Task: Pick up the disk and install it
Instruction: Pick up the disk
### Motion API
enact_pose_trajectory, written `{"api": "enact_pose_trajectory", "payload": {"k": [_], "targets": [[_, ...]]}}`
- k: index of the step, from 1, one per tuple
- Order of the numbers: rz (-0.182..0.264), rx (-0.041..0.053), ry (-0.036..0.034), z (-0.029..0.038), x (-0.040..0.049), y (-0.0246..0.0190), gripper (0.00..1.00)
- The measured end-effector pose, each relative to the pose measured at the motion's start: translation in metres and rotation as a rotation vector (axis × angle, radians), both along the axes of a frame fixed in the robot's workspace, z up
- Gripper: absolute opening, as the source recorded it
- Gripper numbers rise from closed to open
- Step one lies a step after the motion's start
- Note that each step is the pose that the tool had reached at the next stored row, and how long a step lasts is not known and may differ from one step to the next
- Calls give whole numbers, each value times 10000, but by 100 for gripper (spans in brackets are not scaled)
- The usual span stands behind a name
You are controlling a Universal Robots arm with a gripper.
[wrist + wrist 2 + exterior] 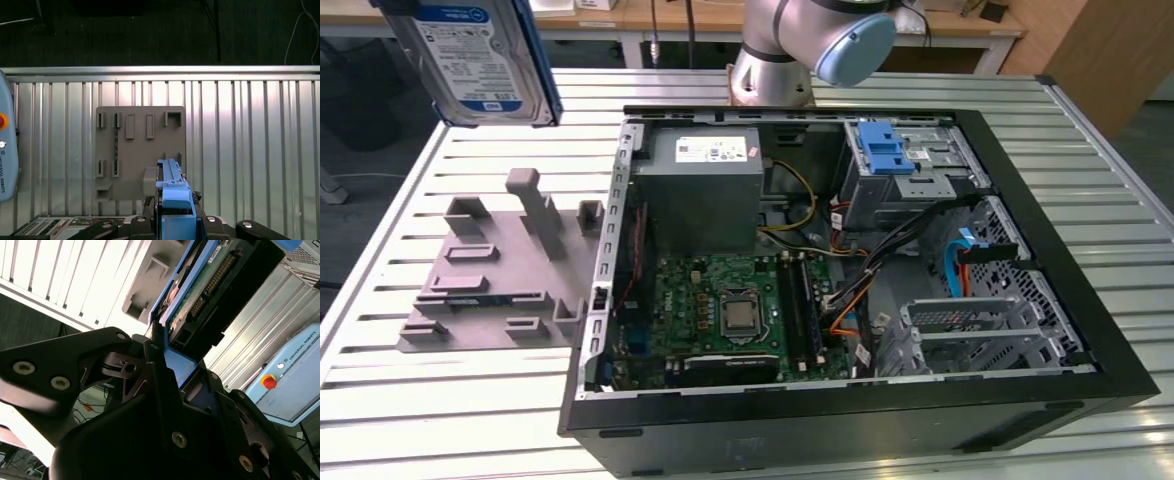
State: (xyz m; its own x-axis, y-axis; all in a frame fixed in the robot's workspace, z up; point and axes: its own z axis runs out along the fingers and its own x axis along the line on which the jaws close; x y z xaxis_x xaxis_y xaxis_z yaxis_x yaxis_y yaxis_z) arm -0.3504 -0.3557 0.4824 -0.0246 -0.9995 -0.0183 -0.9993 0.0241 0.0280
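We see the gripper point(176, 206) clamped on the blue-framed silver disk point(478, 58); we cannot read its white-and-blue label.

The disk point(474, 60), a flat rectangular silver hard drive with a white-and-blue label and a blue plastic rail frame along its long edges, hangs upright in the air at the exterior view's upper left, label facing that camera, above the grey moulded holder plate point(494, 270). In the second wrist view its green circuit-board face shows, the blue frame clamped by the black gripper point(172, 357).
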Motion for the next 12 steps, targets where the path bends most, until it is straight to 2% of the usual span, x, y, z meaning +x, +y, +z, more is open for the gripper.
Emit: {"api": "enact_pose_trajectory", "payload": {"k": [12], "targets": [[0,0,0,-9,31,-6,36]]}}
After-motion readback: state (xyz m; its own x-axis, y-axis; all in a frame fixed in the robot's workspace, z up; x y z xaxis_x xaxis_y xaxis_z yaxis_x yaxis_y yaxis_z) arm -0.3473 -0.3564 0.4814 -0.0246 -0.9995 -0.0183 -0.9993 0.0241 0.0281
